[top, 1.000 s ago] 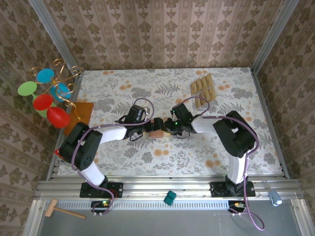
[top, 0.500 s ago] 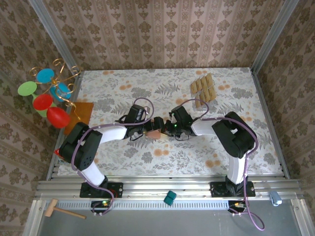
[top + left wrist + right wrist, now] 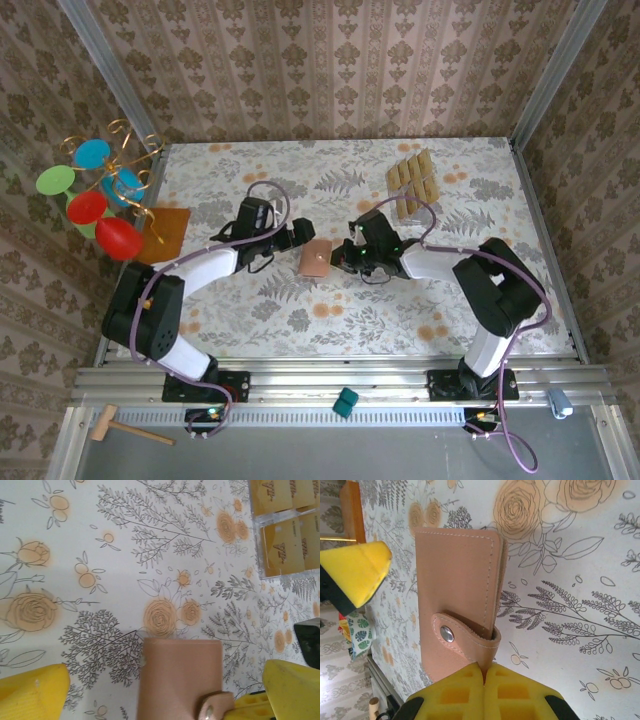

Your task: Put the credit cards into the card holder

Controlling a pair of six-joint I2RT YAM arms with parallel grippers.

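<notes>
A second ago both arms were crowded over the card holder (image 3: 317,258). Now the left hand (image 3: 287,236) has drawn back toward ten o'clock of it. Its yellow fingers (image 3: 35,690) are spread wide and hold nothing, though the wrist view shows the holder lying between them.

The holder is held up off the counter (image 3: 300,310) near the middle, folded closed with its strap snapped down.

The right hand (image 3: 347,254) is at its three o'clock side. Its pads (image 3: 455,695) are pressed together right against the strap edge. Some leather is caught between them.

The credit cards (image 3: 412,183) lie in rows well apart, off at one o'clock.

By my reckoning the task has hardly begun. No card is in, and the snap needs undoing before one can go in. The pull-back may just be a change of grip.
</notes>
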